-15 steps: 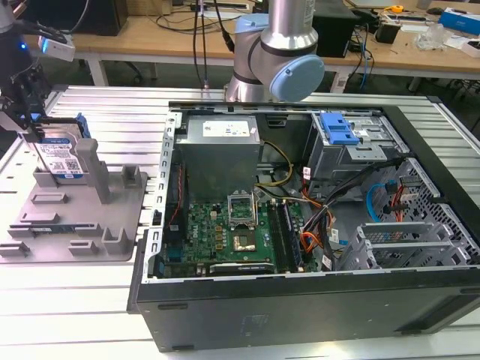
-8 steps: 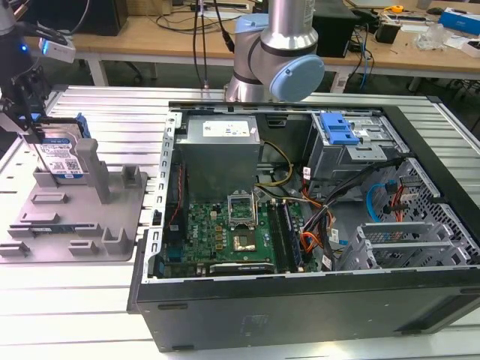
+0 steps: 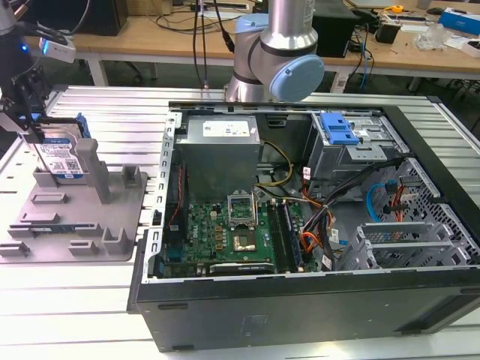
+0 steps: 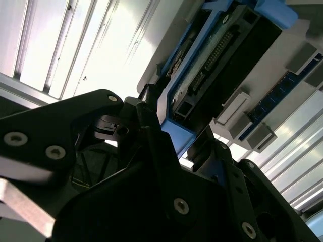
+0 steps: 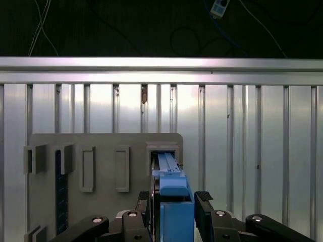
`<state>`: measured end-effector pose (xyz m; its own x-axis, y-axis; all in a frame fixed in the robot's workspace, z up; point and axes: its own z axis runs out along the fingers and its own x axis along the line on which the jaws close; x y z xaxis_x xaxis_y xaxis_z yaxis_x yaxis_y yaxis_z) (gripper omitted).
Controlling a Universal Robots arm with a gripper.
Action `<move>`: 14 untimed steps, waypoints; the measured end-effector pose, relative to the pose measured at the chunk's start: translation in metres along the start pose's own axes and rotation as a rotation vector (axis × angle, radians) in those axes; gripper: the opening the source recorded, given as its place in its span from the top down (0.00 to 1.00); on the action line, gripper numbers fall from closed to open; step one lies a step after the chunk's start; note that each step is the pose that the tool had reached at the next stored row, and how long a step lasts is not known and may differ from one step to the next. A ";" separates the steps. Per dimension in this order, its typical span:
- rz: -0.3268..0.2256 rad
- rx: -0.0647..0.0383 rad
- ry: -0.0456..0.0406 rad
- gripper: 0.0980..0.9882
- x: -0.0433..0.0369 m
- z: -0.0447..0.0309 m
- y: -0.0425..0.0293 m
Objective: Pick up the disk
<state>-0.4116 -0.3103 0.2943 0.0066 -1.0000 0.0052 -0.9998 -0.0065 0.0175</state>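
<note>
standing in grey fixture (image 3: 112, 214), disk (image 3: 63, 161), claw (image 3: 34, 131) above

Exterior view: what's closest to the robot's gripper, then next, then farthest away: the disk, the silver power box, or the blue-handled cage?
1. The disk, right at the gripper, upright in the grey fixture, exterior view's left.
2. The silver power box, inside the computer case, middle.
3. The blue-handled cage, inside the case, farther right.
</note>
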 end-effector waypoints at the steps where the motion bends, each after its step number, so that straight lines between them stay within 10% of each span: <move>1: 0.000 0.000 0.0000 0.57 0.0000 0.0000 0.0000; 14: 0.001 0.000 0.0000 0.67 0.0001 0.0007 0.0002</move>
<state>-0.4119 -0.3104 0.2936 0.0053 -1.0000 0.0052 -0.9998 -0.0052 0.0174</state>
